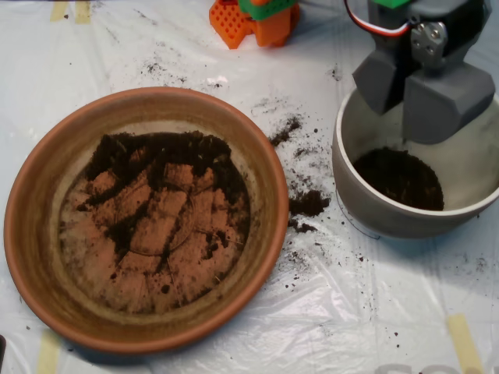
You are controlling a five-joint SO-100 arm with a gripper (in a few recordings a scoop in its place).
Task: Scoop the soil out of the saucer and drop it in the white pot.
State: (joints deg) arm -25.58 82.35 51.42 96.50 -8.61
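Observation:
The terracotta saucer (47, 257) fills the left half of the overhead view. A thin, patchy layer of dark soil (156, 167) lies in it, thickest along the far side, with bare clay showing through. At the right edge stands the white pot (355, 187), with a mound of dark soil (401, 178) on its bottom. My grey scoop (412, 117) hangs over the pot's far rim, its two shells apart with a narrow gap between them; it is open and no soil shows inside it.
Spilled soil (308, 204) lies on the white plastic sheet between saucer and pot, with more crumbs scattered toward the back. An orange and green block (253, 19) stands at the top centre. Tape strips mark the sheet's corners.

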